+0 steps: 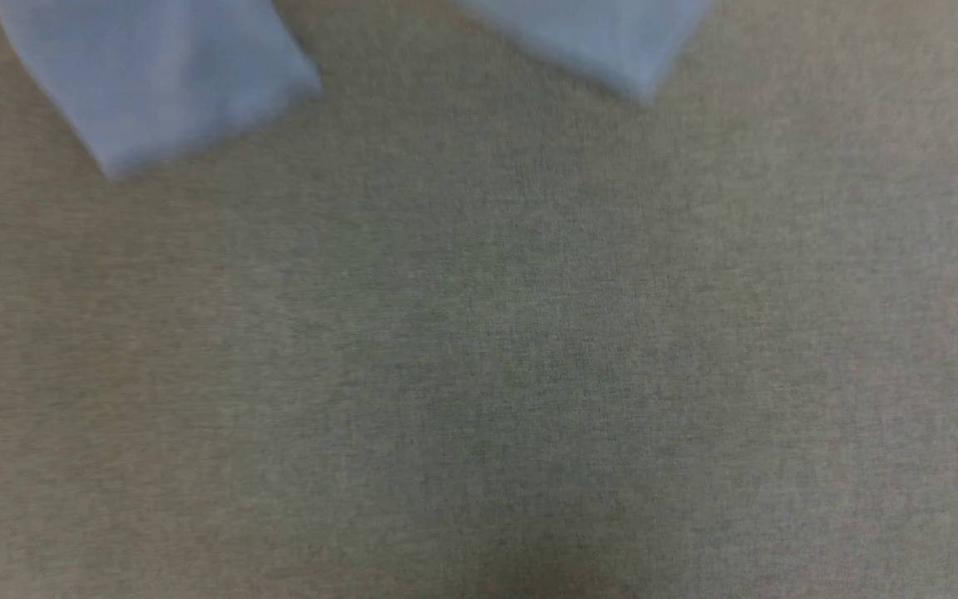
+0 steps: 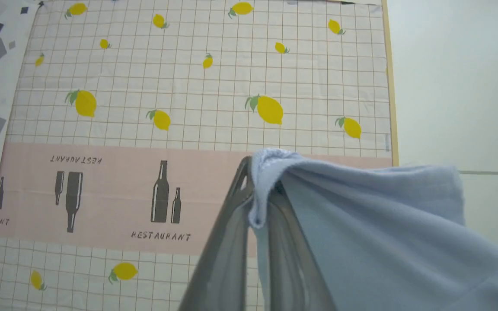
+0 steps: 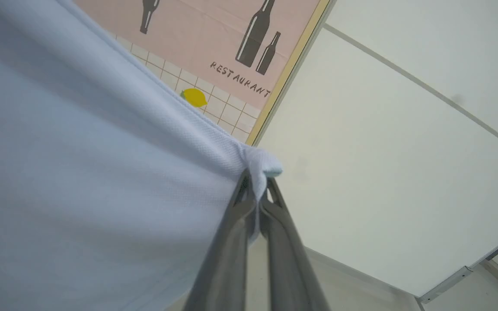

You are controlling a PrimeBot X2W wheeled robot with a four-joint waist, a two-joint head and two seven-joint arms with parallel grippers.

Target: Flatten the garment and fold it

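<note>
The light blue garment hangs lifted between both arms. In the left wrist view my left gripper is shut on a bunched edge of the garment, the cloth draping off to the right. In the right wrist view my right gripper is shut on another edge of the garment, which spreads wide to the left. In the head view two lower parts of the garment dangle at the top, blurred, over the grey-green table cloth.
A wall hanging printed with lemons, bottles and the word RESTAURANT stands behind the garment. A pale wall is to its right.
</note>
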